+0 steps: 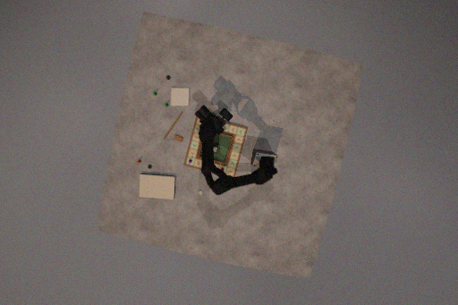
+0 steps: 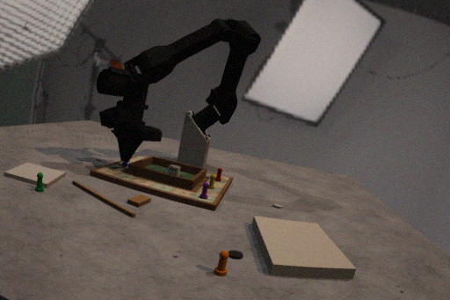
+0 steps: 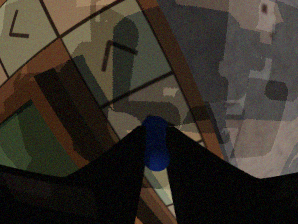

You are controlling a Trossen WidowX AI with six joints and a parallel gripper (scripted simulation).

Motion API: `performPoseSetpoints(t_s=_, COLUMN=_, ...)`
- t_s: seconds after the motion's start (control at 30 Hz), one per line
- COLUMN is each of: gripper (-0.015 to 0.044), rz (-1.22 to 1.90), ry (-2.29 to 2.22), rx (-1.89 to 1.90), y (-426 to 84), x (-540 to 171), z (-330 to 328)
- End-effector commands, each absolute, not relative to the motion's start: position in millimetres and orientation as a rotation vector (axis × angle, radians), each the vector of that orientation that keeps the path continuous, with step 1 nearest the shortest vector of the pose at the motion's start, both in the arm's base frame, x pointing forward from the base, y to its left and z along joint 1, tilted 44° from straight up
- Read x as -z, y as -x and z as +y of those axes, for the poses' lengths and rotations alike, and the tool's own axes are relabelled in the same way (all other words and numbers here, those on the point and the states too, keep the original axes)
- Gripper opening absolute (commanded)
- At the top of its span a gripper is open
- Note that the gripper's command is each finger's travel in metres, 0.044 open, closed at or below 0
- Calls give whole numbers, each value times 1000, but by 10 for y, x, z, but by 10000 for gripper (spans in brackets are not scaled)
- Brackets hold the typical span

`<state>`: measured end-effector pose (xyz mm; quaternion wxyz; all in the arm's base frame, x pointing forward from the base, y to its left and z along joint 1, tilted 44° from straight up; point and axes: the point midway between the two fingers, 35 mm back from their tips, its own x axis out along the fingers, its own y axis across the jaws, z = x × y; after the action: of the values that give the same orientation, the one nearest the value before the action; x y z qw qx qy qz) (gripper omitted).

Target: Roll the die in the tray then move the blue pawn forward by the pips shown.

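Note:
The blue pawn [image 3: 156, 145] [image 2: 125, 164] stands on the board [image 2: 157, 191] [image 3: 188, 102], near its far-left corner in the exterior view. My gripper [image 3: 156, 135] [image 2: 125, 161] is shut on it, with the dark fingertips on both sides of it in the wrist view. In that view the board's wooden edge is to the right of the pawn and the tray wall to its left. The pale die [image 2: 174, 170] lies inside the green-floored tray [image 2: 193, 180]; its pips are too blurred to read.
On the board's near right part stand a purple pawn [image 2: 204, 191], a yellow pawn [image 2: 212, 181] and a red pawn [image 2: 219, 174]. Off the board are a green pawn [image 2: 39, 182], an orange pawn [image 2: 222, 263], a thin stick [image 2: 103, 199], a small wooden block [image 2: 139, 201] and a beige slab [image 2: 303, 244].

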<state>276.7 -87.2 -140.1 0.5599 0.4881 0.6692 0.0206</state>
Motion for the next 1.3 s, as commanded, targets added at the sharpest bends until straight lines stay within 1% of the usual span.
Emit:
performPoseSetpoints(t_s=0.0, gripper=0, rz=1577, ry=-1151, rx=-45, y=-2771, x=1282, z=-1007)
performPoseSetpoints(t_s=0.4, gripper=0, rz=1579, ry=-1150, rx=-43, y=-2618, x=530, z=-1679)
performPoseSetpoints(t_s=0.63, gripper=0, rz=1579, ry=-1150, rx=-44, y=-2612, x=488, z=-1711)
performPoseSetpoints(t_s=1.17, gripper=0, rz=1571, ry=-1146, rx=-50, y=-3533, x=1028, z=-1425)
performPoseSetpoints(t_s=1.27, gripper=0, rz=1574, ry=-1150, rx=-49, y=-3611, x=1080, z=-1379)
